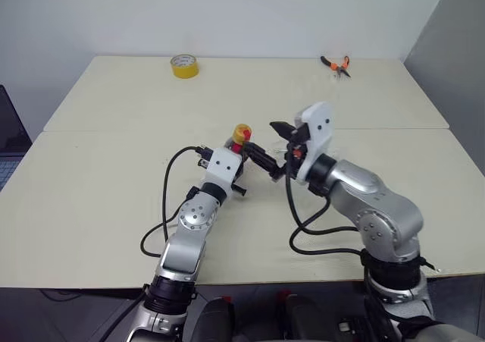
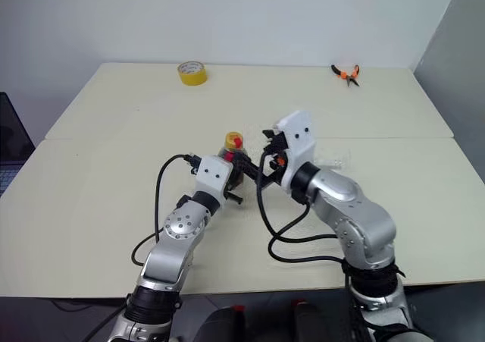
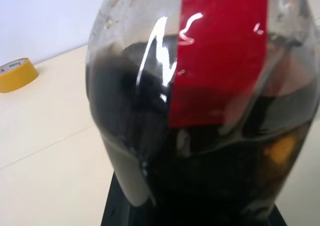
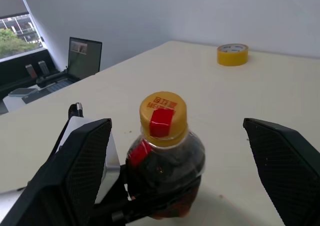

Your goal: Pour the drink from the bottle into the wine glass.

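Evidently uncapping comes first.
Left end effector (image 1: pixel 244 158) clamps the bottle (image 4: pixel 166 170) upright over mid-counter (image 1: pixel 114 167); right end effector (image 4: pixel 177 161) gapes wide just short of its yellow cap (image 4: pixel 163 111), likely to unscrew it.

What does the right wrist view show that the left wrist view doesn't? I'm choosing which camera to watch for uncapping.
Right wrist view: the yellow screw cap with its red strip, the wide-open right gripper, and an open laptop on a side desk. Left wrist view: the red label band and dark brown drink up close. Both: the small clear plastic bottle, the yellow tape roll and the cream table.
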